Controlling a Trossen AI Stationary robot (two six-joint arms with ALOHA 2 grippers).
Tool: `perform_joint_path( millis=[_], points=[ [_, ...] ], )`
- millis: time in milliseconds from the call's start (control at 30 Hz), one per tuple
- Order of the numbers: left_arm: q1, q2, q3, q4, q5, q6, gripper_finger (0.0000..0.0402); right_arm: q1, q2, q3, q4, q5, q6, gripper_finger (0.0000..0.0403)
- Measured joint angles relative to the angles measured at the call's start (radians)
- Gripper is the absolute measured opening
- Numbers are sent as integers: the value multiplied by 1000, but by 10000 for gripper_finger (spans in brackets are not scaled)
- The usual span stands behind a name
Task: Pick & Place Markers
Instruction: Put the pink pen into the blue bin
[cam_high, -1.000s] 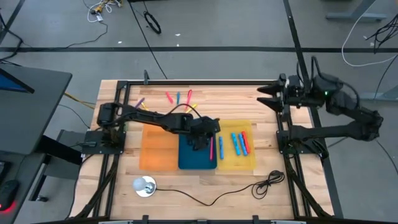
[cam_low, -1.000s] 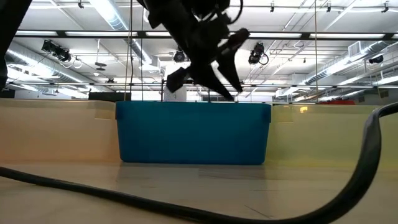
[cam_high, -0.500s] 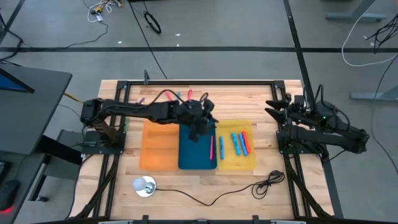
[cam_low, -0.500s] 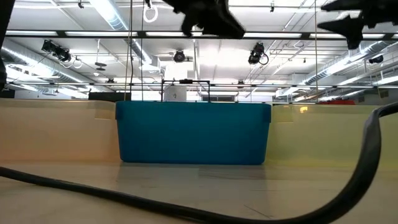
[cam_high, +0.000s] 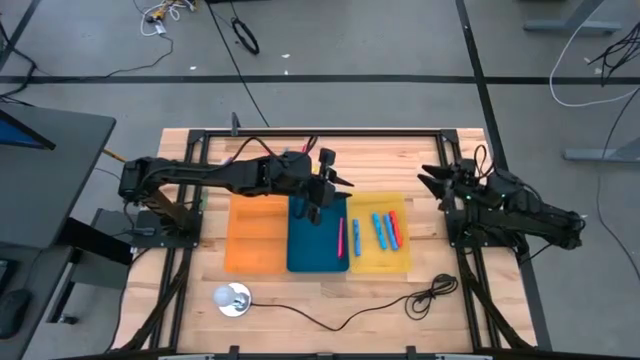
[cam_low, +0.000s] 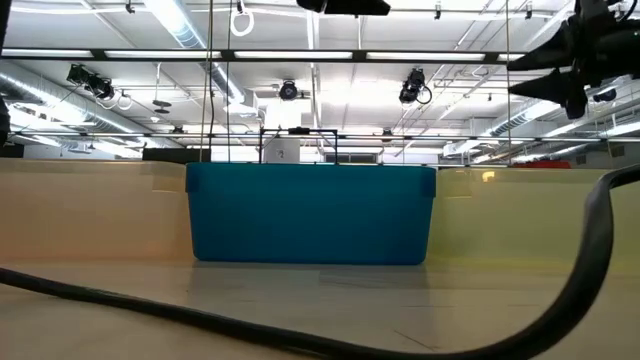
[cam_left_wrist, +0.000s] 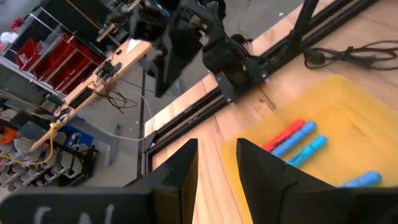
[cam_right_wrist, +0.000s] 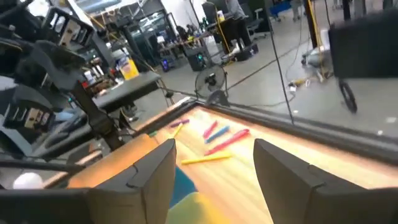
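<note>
Over blue tray (cam_high: 316, 248): left gripper (cam_high: 322, 196) open, empty, between picks. Next: reach loose markers (cam_right_wrist: 217, 138) at far edge. Right gripper (cam_high: 432, 182) open, moving.

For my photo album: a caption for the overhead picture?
Left gripper open above the blue tray; markers fill the yellow tray.

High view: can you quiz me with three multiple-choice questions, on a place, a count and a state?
1. Where does the pink marker lie? A orange tray B blue tray C bare wood
2. Red markers in the yellow tray? A one B three C none
3. The left gripper's fingers? A shut on a marker B open, empty C hidden
B: it lies along the blue tray's edge. A: one red marker beside blue markers. B: empty gap between them.
</note>
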Motion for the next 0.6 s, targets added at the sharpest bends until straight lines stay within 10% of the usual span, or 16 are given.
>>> perform_joint_path(
  millis=[600],
  points=[
    [0, -27, 0, 49, 3, -21, 117, -1, 0, -236, 269, 65, 2, 215]
  ],
)
